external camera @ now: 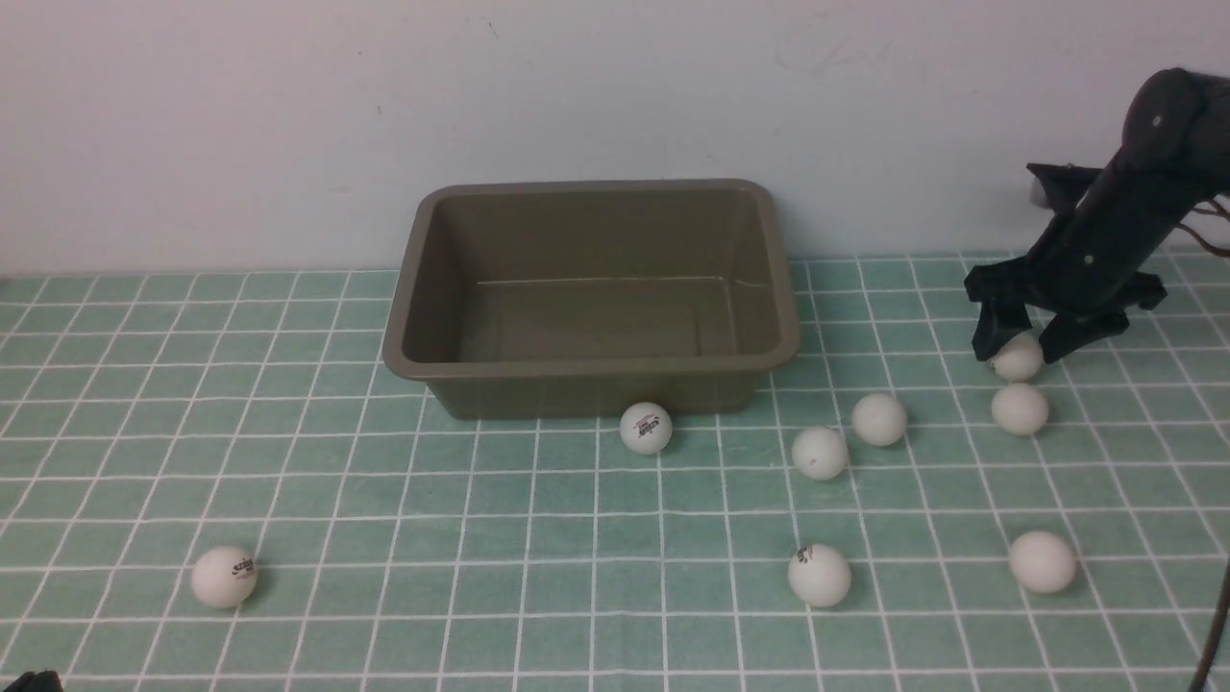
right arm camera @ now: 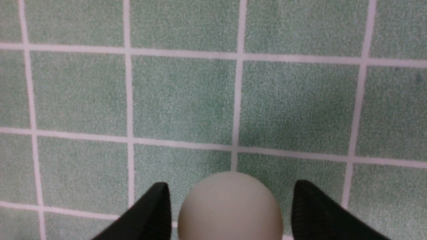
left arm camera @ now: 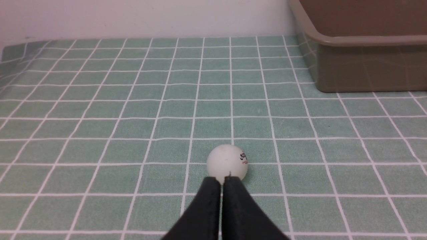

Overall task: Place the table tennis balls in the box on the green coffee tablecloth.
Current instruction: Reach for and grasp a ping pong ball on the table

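Several white table tennis balls lie on the green coffee tablecloth (external camera: 384, 538), none inside the olive-brown box (external camera: 577, 389), which stands empty at the back middle. My right gripper (external camera: 1023, 344) is down on the cloth at the far right. It is open, with its fingers either side of one ball (external camera: 1017, 360) and a gap on each side in the right wrist view (right arm camera: 230, 200). My left gripper (left arm camera: 222, 180) is shut and empty. Its tips are on the near side of a logo-printed ball (left arm camera: 227, 163), the one at the near left (external camera: 224, 577).
More balls lie right of the box (external camera: 820, 453), (external camera: 879, 419), (external camera: 1020, 408), and nearer me (external camera: 820, 575), (external camera: 1043, 561). One ball (external camera: 646, 428) rests against the box's front wall. A pale wall runs right behind the box. The box's corner (left arm camera: 367, 66) shows in the left wrist view.
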You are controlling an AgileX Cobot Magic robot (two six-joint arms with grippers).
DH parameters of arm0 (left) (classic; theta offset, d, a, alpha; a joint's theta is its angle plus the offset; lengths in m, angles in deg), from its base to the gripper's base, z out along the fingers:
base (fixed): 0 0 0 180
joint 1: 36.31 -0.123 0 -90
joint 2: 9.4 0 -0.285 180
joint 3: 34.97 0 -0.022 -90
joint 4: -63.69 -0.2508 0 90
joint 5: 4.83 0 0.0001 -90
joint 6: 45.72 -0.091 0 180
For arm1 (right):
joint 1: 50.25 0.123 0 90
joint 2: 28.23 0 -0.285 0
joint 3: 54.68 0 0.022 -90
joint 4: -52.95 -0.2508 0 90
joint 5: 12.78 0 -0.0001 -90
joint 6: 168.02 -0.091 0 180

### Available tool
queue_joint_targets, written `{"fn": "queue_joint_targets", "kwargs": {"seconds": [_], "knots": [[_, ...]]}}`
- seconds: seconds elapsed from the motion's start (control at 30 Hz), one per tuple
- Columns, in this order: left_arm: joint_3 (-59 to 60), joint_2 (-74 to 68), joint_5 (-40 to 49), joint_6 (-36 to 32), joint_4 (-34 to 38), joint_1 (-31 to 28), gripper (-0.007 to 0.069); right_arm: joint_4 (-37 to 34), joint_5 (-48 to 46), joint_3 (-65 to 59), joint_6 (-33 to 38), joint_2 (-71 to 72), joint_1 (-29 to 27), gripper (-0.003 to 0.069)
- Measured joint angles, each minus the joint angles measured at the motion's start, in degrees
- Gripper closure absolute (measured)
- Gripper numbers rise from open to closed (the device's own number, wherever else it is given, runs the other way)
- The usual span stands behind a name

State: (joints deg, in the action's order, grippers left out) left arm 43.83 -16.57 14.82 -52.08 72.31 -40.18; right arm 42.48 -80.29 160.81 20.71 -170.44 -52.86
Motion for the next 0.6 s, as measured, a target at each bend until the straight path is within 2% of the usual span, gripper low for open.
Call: {"fn": "queue_joint_targets", "kwargs": {"seconds": [0.1, 0.37, 0.6], "knots": [[0.0, 0.0, 0.0, 0.0, 0.0, 0.0, 0.0629, -0.2, -0.7, 0.0, 0.0, 0.0, 0.0, 0.0299], [0.0, 0.0, 0.0, 0.0, 0.0, 0.0, 0.0629, -0.8, -2.6, 0.7, 1.4, 0.0, 0.0, 0.03], [0.0, 0.0, 0.0, 0.0, 0.0, 0.0, 0.0629, -6.7, -3.0, 7.2, 2.7, 0.6, 0.1, 0.03]]}}
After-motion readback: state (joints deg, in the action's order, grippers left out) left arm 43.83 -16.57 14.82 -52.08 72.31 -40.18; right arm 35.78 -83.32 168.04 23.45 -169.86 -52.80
